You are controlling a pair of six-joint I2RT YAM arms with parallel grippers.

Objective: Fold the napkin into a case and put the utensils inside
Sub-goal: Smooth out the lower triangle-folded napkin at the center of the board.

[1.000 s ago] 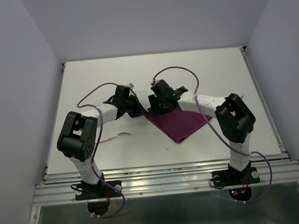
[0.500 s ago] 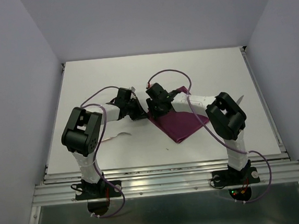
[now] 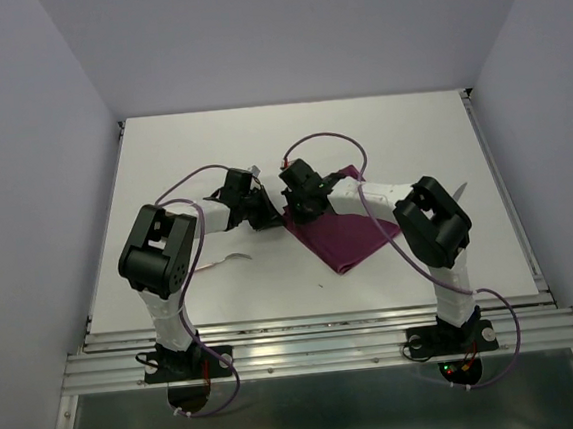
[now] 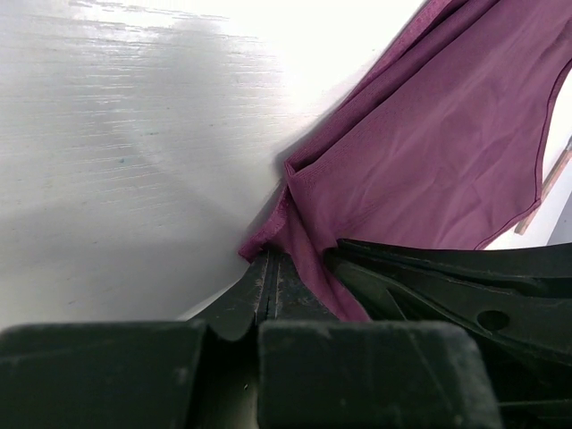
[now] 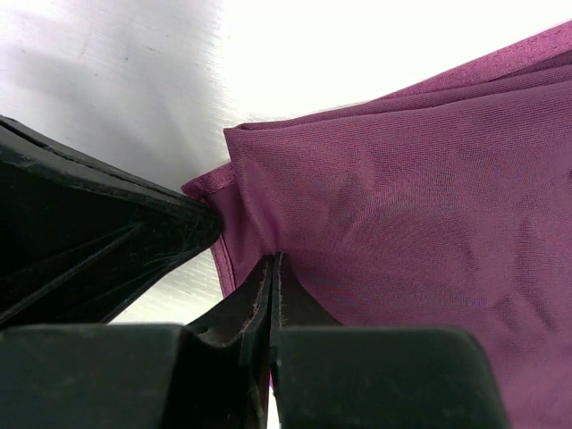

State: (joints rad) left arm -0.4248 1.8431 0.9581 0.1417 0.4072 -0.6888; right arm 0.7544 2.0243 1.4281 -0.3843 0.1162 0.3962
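The white table fills the middle of the overhead view. The left arm and the right arm reach in from the bottom edge and meet near the centre of the frame. The napkin lies flat on the table just right of centre, a dark burgundy shape with one corner pointing toward the bottom of the frame and its left corner under the two wrists.

The left gripper and the right gripper sit close side by side at that left corner. In the left wrist view the left gripper has its fingers pressed together on the cloth's corner, the napkin spreading off to the upper right. In the right wrist view the right gripper is likewise clamped tight on a fold of the napkin, the other gripper's black body at the left edge.

A slim pale utensil lies on the table to the lower left of the grippers, apart from the cloth
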